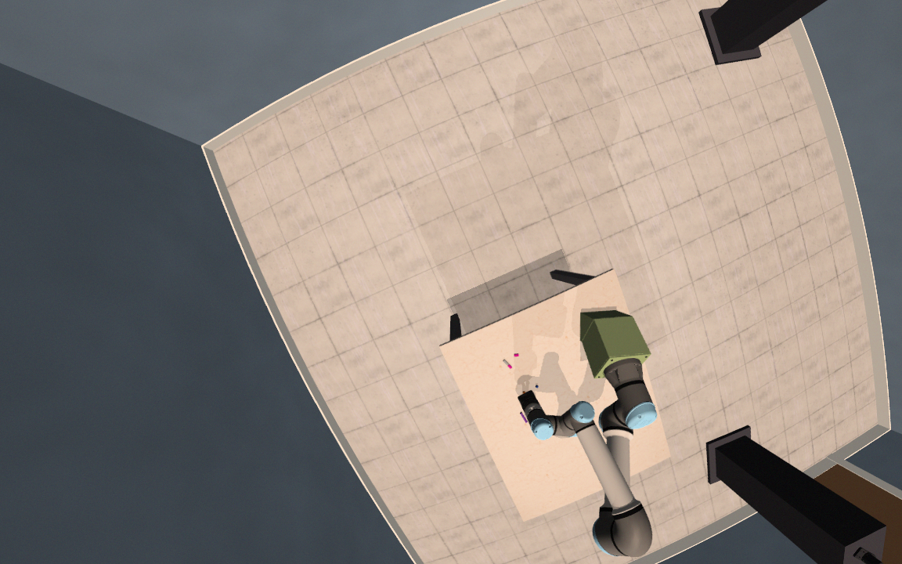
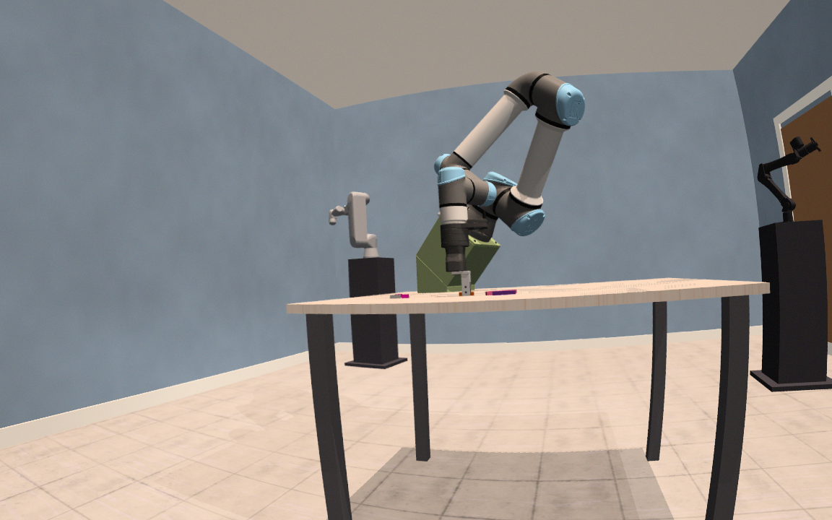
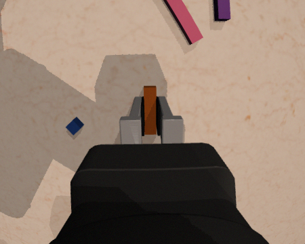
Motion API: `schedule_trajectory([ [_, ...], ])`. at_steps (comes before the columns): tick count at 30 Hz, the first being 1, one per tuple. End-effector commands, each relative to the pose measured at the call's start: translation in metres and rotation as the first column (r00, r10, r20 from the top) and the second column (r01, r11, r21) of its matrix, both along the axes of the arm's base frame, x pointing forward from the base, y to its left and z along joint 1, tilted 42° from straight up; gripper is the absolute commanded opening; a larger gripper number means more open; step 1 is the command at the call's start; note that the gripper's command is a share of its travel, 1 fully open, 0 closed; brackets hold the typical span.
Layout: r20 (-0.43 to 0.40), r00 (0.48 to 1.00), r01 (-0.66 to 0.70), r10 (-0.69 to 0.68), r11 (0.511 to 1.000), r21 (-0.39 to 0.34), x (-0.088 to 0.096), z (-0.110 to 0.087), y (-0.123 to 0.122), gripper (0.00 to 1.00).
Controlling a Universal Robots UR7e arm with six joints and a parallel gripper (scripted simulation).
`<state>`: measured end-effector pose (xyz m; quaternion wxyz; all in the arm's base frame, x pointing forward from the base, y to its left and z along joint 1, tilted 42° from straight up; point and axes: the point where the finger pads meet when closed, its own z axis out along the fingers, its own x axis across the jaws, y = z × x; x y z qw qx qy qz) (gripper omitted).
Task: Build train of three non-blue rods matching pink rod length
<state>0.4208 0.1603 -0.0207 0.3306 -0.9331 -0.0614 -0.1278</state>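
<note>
While reaching straight down to the pale wooden table (image 1: pixel 489 449) (image 2: pixel 568 298), holding the short orange rectangular rod (image 2: pixel 461 294) (image 3: pixel 150 110) snug btwn both pads of the black-and-silver two-finger gripper (image 1: pixel 524 392) (image 2: pixel 466 294) (image 3: pixel 150 108). In wrist view, taking orange as center: small dark-blue cube-shaped rod (image 1: pixel 536 386) (image 3: pixel 74 126) approx 9 o'clock, apart; long flat pink rod (image 3: pixel 188 24) at 1, slanted; dark-purple rectangular rod (image 1: pixel 523 417) (image 3: pixel 222 10) also approx 1, farther. In top view, from gripper: short magenta rod (image 1: pixel 516 355) approx 12; slim grey rod (image 1: pixel 506 362) at 11, w/ second short magenta rod (image 1: pixel 510 366) at its 5-o'clock end, too small to tell if touching.
</note>
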Motion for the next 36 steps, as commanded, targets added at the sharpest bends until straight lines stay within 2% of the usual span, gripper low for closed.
schedule_trajectory([
  [1, 0.001, 1.0, 0.0, 0.0, 1.0, 0.0, 0.0, 0.0, 0.0, 0.24],
  [10, 0.001, 1.0, 0.0, 0.0, 1.0, 0.0, 0.0, 0.002, -0.001, 0.24],
  [19, 0.001, 1.0, 0.0, 0.0, 1.0, 0.0, -0.003, 0.011, -0.009, 0.24],
  [34, 0.001, 1.0, 0.0, 0.0, 1.0, 0.0, -0.014, 0.054, -0.045, 0.24],
  [36, 0.001, 1.0, 0.0, 0.0, 1.0, 0.0, -0.014, 0.054, -0.045, 0.24],
])
